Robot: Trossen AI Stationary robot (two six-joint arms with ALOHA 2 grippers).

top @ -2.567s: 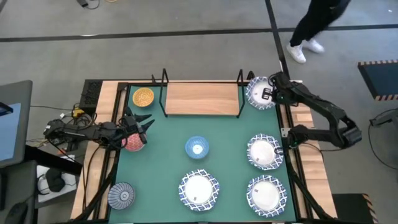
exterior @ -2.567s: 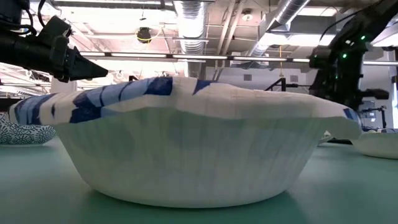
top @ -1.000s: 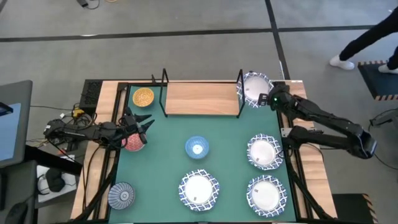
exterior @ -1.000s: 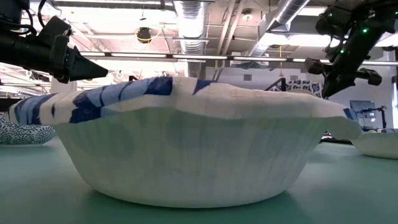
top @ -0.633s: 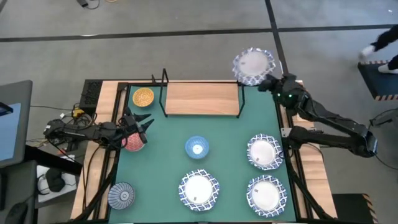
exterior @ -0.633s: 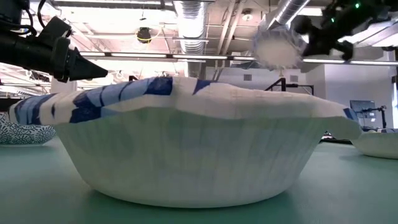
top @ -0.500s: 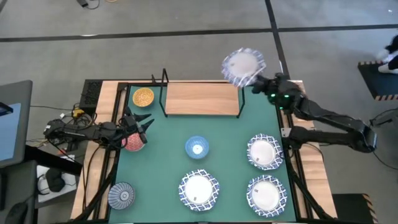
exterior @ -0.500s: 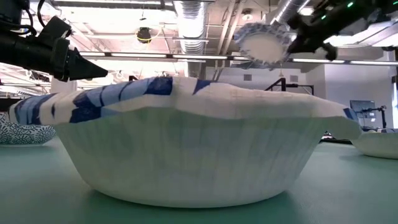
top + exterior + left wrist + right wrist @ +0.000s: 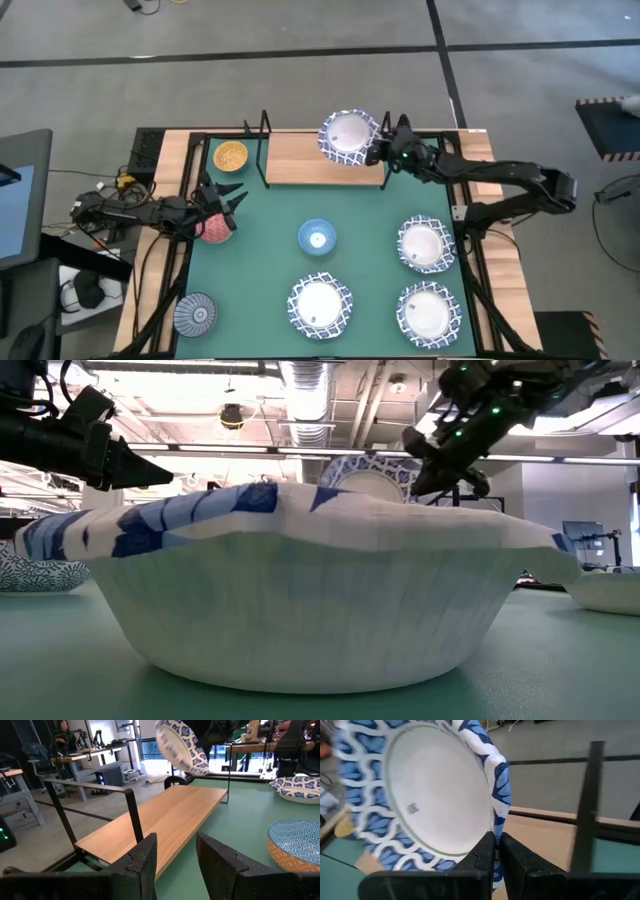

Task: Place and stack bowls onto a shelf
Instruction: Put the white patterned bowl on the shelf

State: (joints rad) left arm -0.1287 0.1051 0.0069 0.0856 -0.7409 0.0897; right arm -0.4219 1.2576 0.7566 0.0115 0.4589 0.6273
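Observation:
My right gripper (image 9: 376,150) is shut on a white bowl with a blue lattice rim (image 9: 348,135), held in the air over the right end of the light-wood shelf (image 9: 310,160). In the left wrist view this bowl (image 9: 182,747) hangs tilted above the shelf's board (image 9: 160,820). My left gripper (image 9: 235,198) waits open at the table's left edge, beside a red bowl (image 9: 215,229) that rests on the mat. My right gripper pinches the bowl's rim (image 9: 496,827) between its two fingers, one finger (image 9: 482,855) on the inner face and the other on the outer wall. The fingers come from the table's right, slanting down. The bowl is lifted clear of the shelf and tilted, its opening turned up and toward the table's near side.
On the green mat stand an orange-yellow bowl (image 9: 231,156) left of the shelf, a light blue bowl (image 9: 317,238) in the middle, a grey-blue bowl (image 9: 195,314) near left, and three white lattice bowls (image 9: 425,243), (image 9: 320,305), (image 9: 427,312). Black wire uprights (image 9: 387,125) rise at the shelf's ends.
My right gripper has lifted the white bowl from beside the shelf's right end, swung it past the table's far edge, then carried it toward the left edge to above the shelf's right end. The wrist has turned and the bowl has tipped on the way.

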